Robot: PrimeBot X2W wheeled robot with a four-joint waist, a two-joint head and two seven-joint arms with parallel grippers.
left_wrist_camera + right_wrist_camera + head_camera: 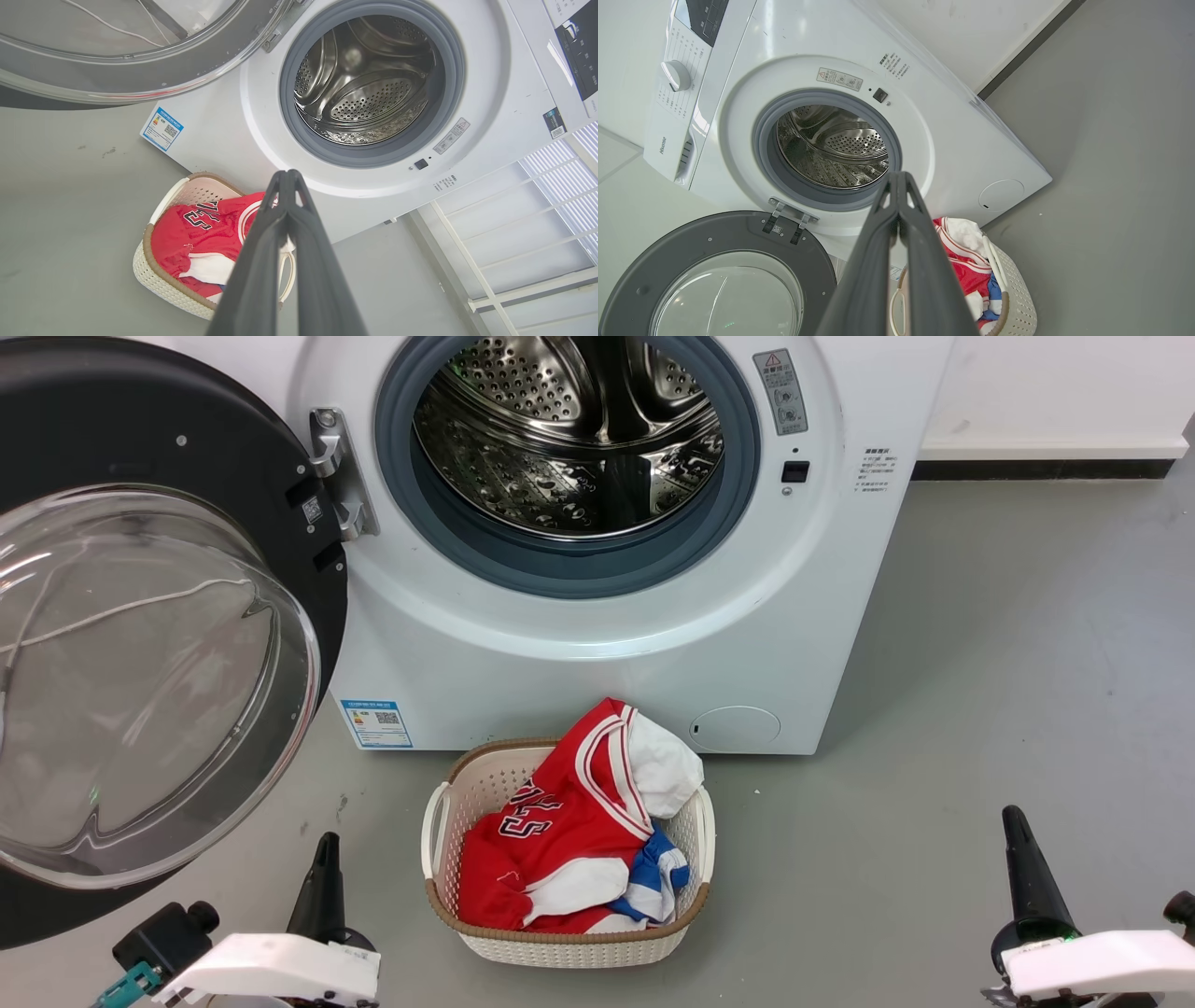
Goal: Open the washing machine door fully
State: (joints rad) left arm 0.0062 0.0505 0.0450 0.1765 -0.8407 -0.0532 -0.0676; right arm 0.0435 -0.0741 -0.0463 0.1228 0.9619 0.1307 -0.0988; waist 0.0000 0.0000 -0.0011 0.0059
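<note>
Left of the big white front-loading washing machine [597, 653]: large round glossy black washing machine door [159, 644] with bulging clear glass bowl [131, 737], hung on a metal hinge [341, 476] and standing wide open. Likely stiff, weighty and slick; best pushed at the black rim [140, 411] far from the hinge. Round, no long axis; bowl faces the room. Left gripper [286, 175] and right gripper [899, 176]: fingers pressed together, empty, apart from the door.

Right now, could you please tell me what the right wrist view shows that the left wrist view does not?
Right wrist view, not left: the control knob and the round filter cap. Left wrist view, not right: the white railing beside the machine. Both: the washing machine door wide open, the steel drum, and the laundry basket of clothes.
</note>
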